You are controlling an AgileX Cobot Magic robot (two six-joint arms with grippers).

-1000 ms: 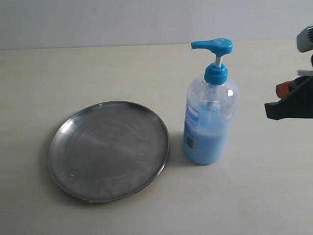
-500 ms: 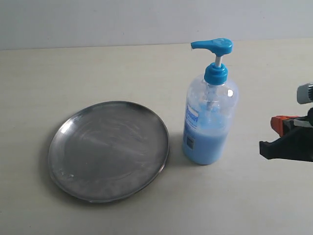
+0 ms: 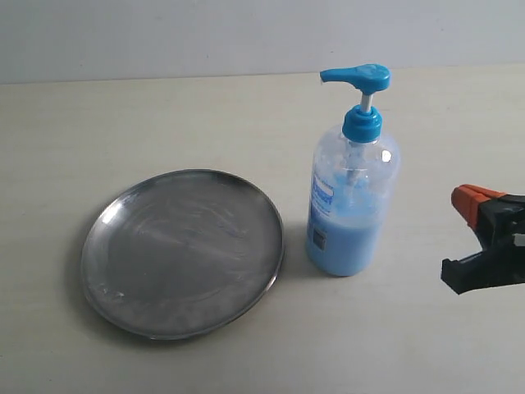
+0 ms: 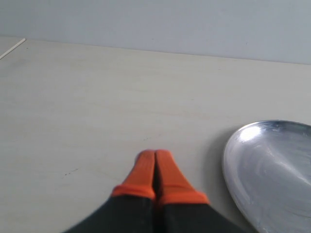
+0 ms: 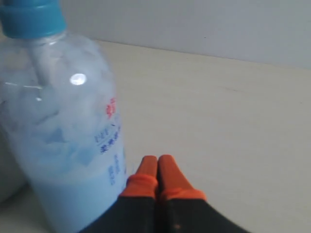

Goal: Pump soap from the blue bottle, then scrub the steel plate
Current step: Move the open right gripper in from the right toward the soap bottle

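Scuffed metal plate [image 3: 182,253], probably plastic bottle [image 3: 353,201]

Change noted at the right edge of the exterior view only. The right gripper [image 3: 472,202] has come down from the upper-right part of the frame to the middle right, now level with the lower body of the blue bottle [image 3: 351,197] and apart from it. Its orange tip, earlier half covered by the black body, now shows plainly and points left toward the bottle. The black body sits lower. The grey arm part seen above it has left the frame.
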